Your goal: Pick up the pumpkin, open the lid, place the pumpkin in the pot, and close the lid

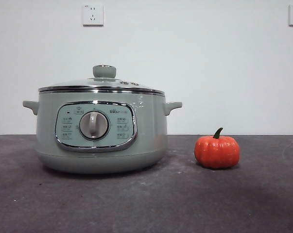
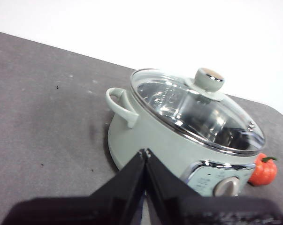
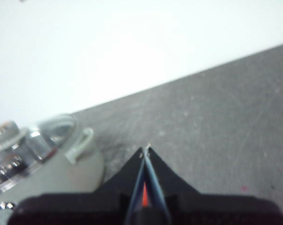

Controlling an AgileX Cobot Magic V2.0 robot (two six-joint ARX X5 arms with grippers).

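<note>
Pumpkin [image 1: 216, 151] upright on dark counter [image 1: 146, 204], right of pot [image 1: 101, 131], apart from it. Lid [image 1: 101, 85] seated on pot. Left tool [image 2: 145, 153] and right tool [image 3: 146, 151] both pinched together, empty, raised above counter.

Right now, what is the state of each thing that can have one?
lid: closed on the pot
pot: upright on the table, covered
pumpkin: upright on the table, apart from the pot, not held
left pincer: shut, empty
right pincer: shut, empty
</note>
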